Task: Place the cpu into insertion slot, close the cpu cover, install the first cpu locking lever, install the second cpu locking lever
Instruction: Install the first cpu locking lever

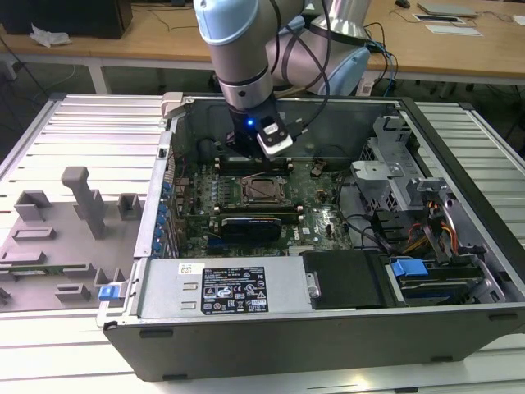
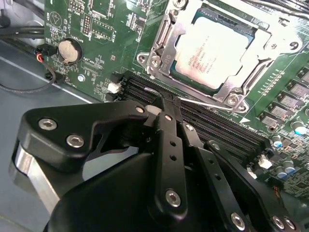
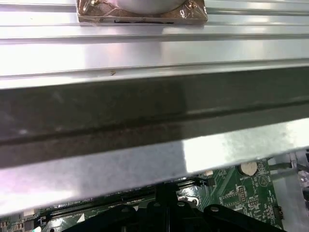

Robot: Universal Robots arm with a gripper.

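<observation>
The cpu (image 2: pixel 216 52) lies flat in the insertion slot (image 2: pixel 223 18), its pale metal top showing through the window of the cpu cover (image 2: pixel 163 37), which is folded down over it. A thin wire locking lever (image 2: pixel 207 103) runs along the socket's side nearest the memory slots, its hooked end free. My gripper (image 2: pixel 163 102) is shut, its black fingertips right at that lever near the hooked end; whether the wire is pinched between them I cannot tell. In the exterior view the arm stands over the open case just behind the cpu (image 1: pixel 264 190).
Black memory slots (image 2: pixel 219 129) lie under the fingers. A coin cell (image 2: pixel 68 50) and cables sit to one side. A black card (image 1: pixel 254 223), the power supply (image 1: pixel 221 287) and the drive cage (image 1: pixel 394 172) surround the socket. The case wall (image 3: pixel 154 101) is close. Grey fixtures (image 1: pixel 82 201) stand outside.
</observation>
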